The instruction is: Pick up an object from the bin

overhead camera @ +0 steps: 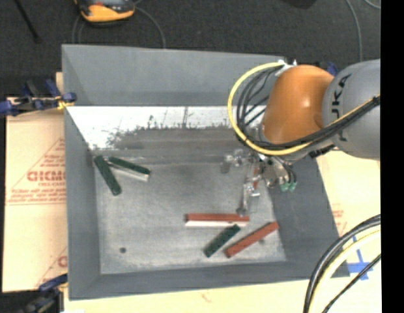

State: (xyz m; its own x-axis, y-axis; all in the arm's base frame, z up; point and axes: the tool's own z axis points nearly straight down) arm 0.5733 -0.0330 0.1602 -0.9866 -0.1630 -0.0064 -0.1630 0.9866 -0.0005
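Observation:
My gripper (pixel 245 207) hangs under the orange cover at the right of the bin, its thin fingers pointing down at the floor. Just below its tip lies a red and white bar (pixel 215 220), flat and nearly level. A dark green bar (pixel 221 240) lies slanted beneath that one, and a red-brown bar (pixel 252 239) lies slanted to its right, close to the bin's near right corner. Something red-brown shows between the fingers.
At the bin's far left, a dark green bar (pixel 107 175) and a green and white bar (pixel 130 168) lie crossed near the back wall. A small dark speck (pixel 122 250) sits near the front left.

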